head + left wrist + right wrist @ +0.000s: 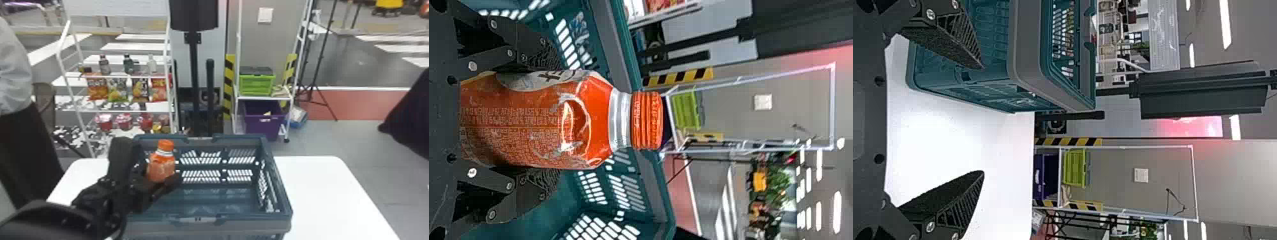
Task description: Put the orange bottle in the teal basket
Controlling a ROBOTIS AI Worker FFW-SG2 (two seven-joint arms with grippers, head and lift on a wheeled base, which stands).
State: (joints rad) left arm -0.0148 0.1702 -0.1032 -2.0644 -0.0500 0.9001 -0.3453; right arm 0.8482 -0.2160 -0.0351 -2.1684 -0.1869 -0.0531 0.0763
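In the head view my left gripper (156, 178) is over the left part of the teal basket (204, 220), with the orange bottle (161, 164) upright between its fingers. The left wrist view has the left gripper (546, 120) shut on the orange bottle (544, 120), a finger pressed to each side of its body and the orange cap pointing away. Slatted walls of the teal basket (656, 200) surround it there. My right gripper (982, 120) stands open in the right wrist view, nothing between its fingers, beside the basket (1028, 50).
The basket stands on a white table (325, 191). Behind it are a white rack (118, 76) with bottles, snack bags and cups, a dark pole stand (194, 63), and another rack holding a green crate (257, 84) and a purple bin (263, 123).
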